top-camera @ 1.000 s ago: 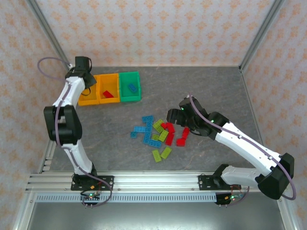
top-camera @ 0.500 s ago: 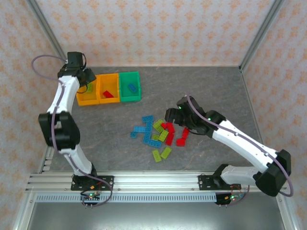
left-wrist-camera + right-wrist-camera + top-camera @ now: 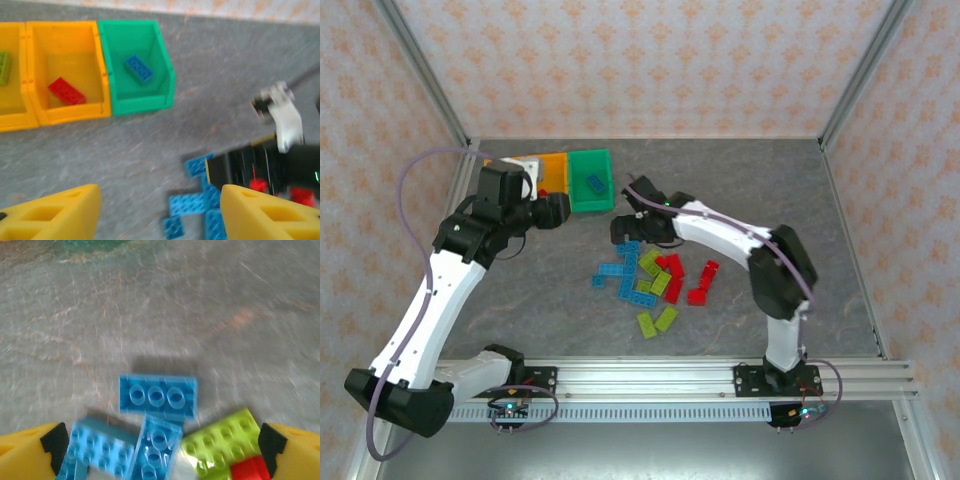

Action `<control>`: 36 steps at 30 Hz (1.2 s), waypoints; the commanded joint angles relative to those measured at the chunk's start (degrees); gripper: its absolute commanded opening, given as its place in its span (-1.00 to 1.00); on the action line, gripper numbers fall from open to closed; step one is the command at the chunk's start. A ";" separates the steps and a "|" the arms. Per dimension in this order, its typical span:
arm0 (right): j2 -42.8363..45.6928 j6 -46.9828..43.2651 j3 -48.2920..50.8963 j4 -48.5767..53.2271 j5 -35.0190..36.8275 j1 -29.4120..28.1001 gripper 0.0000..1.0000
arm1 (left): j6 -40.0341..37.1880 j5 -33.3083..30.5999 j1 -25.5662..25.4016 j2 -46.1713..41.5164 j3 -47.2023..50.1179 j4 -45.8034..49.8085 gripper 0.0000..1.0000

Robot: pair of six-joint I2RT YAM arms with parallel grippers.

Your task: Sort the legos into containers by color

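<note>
Half a second ago the left gripper [image 3: 558, 210] hung over the left orange bin in the far left corner. It has since swung right and nearer, and now sits over the grey table [image 3: 770, 180] just in front of the middle orange bin, close to the green one. The left arm leans up and to the right from its base, wrist pointing right toward the loose bricks. Its yellow fingers [image 3: 55, 215] stand wide apart with nothing between them.

The left wrist view shows the joined row of containers. The left orange bin [image 3: 12, 122] holds a lime green brick [image 3: 4, 67], the middle orange bin [image 3: 70, 112] a red brick [image 3: 66, 91], and the green bin [image 3: 142, 105] a blue brick [image 3: 138, 68].

The right gripper [image 3: 623, 230] has also moved, from the red bricks on the right of the pile to its far left edge, between the green bin and the blue pieces. The right arm is folded, elbow out to the right and forearm reaching left across the table. Its fingers [image 3: 30, 450] are spread to both edges of the right wrist view, empty. Below them lie three blue legos [image 3: 157, 396], a lime green lego [image 3: 222, 447] and the corner of a red lego [image 3: 250, 471].

The pile of legos [image 3: 655, 280] lies mid-table, in front of and to the right of the green bin, apart from it
</note>
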State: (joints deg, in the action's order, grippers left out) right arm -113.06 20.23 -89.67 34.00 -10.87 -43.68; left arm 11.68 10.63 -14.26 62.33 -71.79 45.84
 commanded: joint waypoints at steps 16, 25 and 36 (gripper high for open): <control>-14.11 0.29 -11.94 9.83 5.05 -2.45 0.16 | -10.53 -8.29 -0.07 -6.95 13.21 -0.36 0.92; 0.91 2.73 -8.42 -1.15 7.33 -2.45 0.07 | -9.01 -16.80 -0.05 -12.05 16.01 -3.33 0.96; -14.12 -9.84 -27.56 -15.41 12.89 -1.17 0.04 | -8.86 -15.89 0.02 -14.95 17.56 -5.24 0.96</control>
State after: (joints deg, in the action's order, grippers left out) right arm -119.77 16.08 -111.04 21.52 -0.86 -45.54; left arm 2.72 -3.90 -14.26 47.53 -54.89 42.11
